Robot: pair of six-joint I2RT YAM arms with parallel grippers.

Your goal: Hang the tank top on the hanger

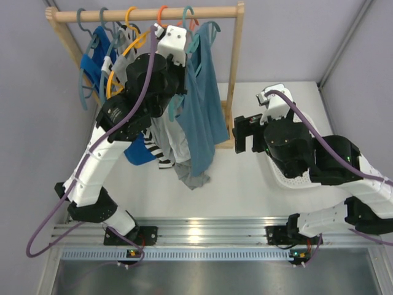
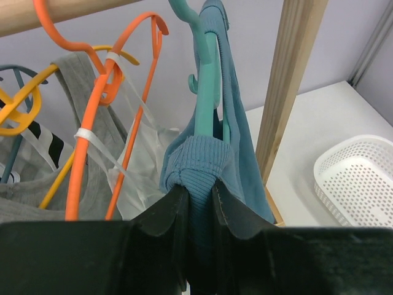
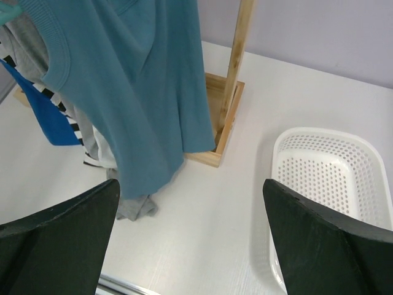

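Pinched narrow, the left end effector [image 2: 199,195] grips a bunched ribbed edge of the tank top [image 2: 239,141], right against the teal hanger [image 2: 206,92]. I judge the hold is there to settle that strap onto the hanger's shoulder. Both hang from the wooden rail [image 1: 147,13] near its right post, the top draping toward the worktop [image 3: 245,104]. Its arm stretches up and forward to rail height. Right end effector [image 3: 190,184] gapes wide and empty, arm held high above the worktop, likely standing clear.
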